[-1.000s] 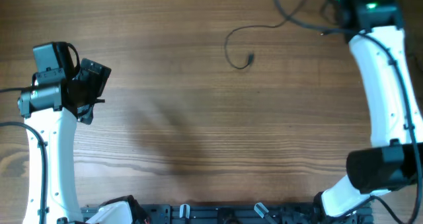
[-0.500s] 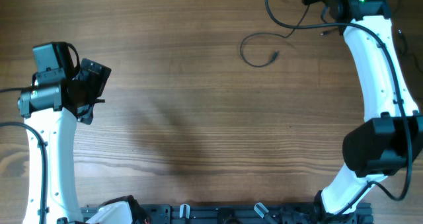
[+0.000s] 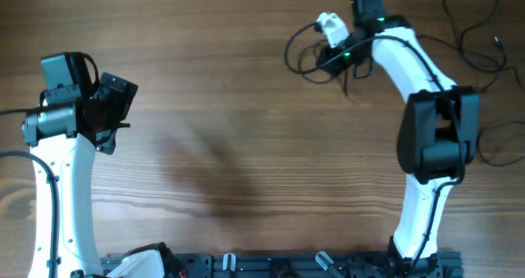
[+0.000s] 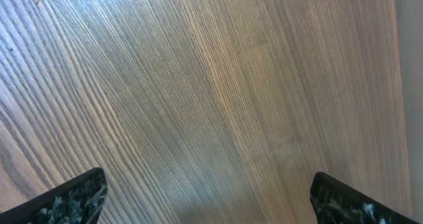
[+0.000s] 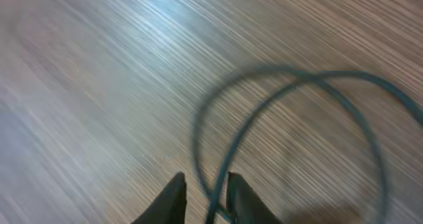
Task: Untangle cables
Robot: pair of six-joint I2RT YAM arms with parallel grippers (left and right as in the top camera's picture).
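The bench is bare brown wood with the grain running across it. My left fingers hang over its left side, spread wide, and between their tips the wrist view shows only wood.

My right arm reaches to the far middle of the bench. There my right fingers stand narrow, with a small gap between the tips. One of the thin black cables curls in a double loop just left of them, and a strand of it runs down through that gap. The wrist view is blurred, so I cannot tell whether I pinch the strand or it only passes between. More of the cables lie loosely curled along the right edge of the bench, well apart from the loop.
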